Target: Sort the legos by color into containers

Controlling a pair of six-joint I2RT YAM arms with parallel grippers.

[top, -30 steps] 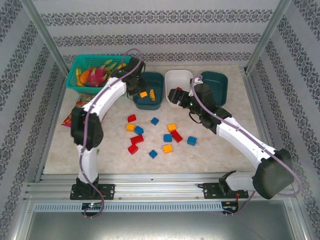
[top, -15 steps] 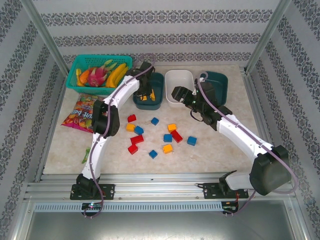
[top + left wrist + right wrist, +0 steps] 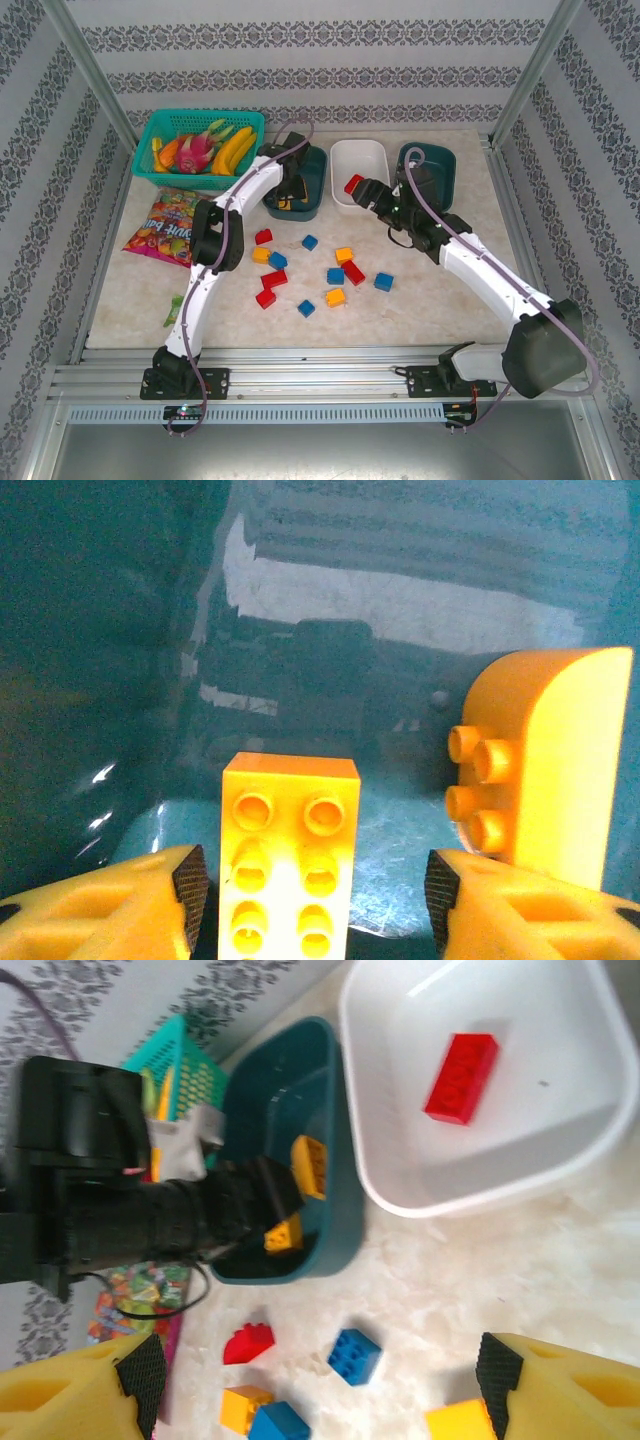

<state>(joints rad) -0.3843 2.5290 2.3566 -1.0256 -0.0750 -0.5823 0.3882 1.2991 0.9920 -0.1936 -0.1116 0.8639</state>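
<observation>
Left end effector (image 3: 310, 880), lowered inside the left dark teal tub (image 3: 120, 630): its fingers (image 3: 150, 900) stand apart and grip nothing. A yellow-orange brick (image 3: 290, 850) lies studs-up on the tub floor between them, the left pad just beside it and a gap on the right. A rounded yellow-orange block (image 3: 545, 770) stands ahead and to the right of the fingers, near the tub wall. Right end effector (image 3: 315, 1375), held above the counter (image 3: 560, 1290): fingers spread wide and empty. Ahead and to its right a red brick (image 3: 461, 1077) lies alone in the white tub (image 3: 560, 1160). The left dark teal tub is ahead and slightly left of it, holding both yellow-orange pieces and the other arm's wrist. On the counter to the left of the right fingers lie a red piece (image 3: 250, 1343) and a blue brick (image 3: 355, 1353). In the overhead view the remaining loose legos (image 3: 335, 275), red, blue and yellow-orange, are scattered on the counter on the near side of both end effectors. The second dark teal tub (image 3: 440, 165) lies to the right of the right end effector.
</observation>
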